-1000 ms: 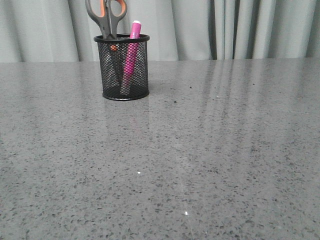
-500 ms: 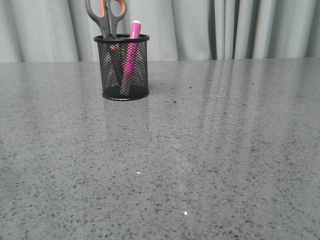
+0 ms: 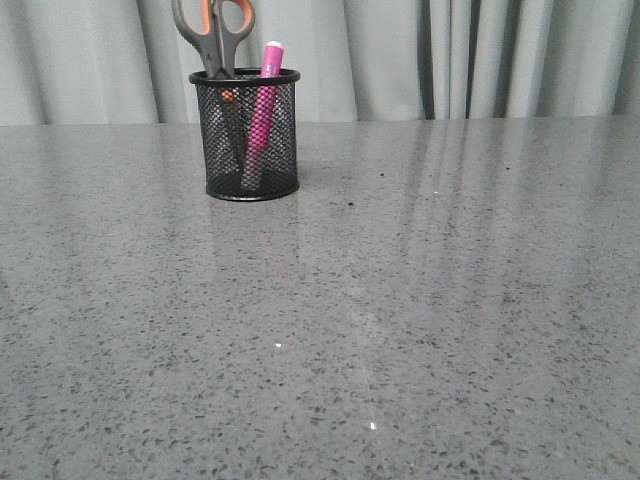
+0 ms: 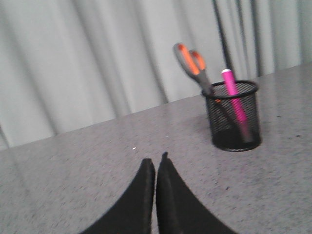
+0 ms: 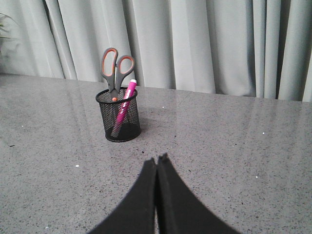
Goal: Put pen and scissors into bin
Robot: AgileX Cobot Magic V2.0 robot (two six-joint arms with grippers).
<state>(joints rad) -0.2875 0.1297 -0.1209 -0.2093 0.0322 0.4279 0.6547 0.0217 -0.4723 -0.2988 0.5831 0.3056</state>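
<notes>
The black mesh bin stands upright left of centre on the grey table. The scissors stand in it, blades down, their handles above the rim. The pink pen leans inside it, its white end up. The bin also shows in the left wrist view and the right wrist view, with scissors and pen inside. My left gripper is shut and empty, well short of the bin. My right gripper is shut and empty, also apart from it. Neither gripper shows in the front view.
The speckled grey table stretches from the bin to the front edge. Pale curtains hang behind the table's back edge.
The front view has shifted very slightly; the bin, scissors and pen stand as before.
</notes>
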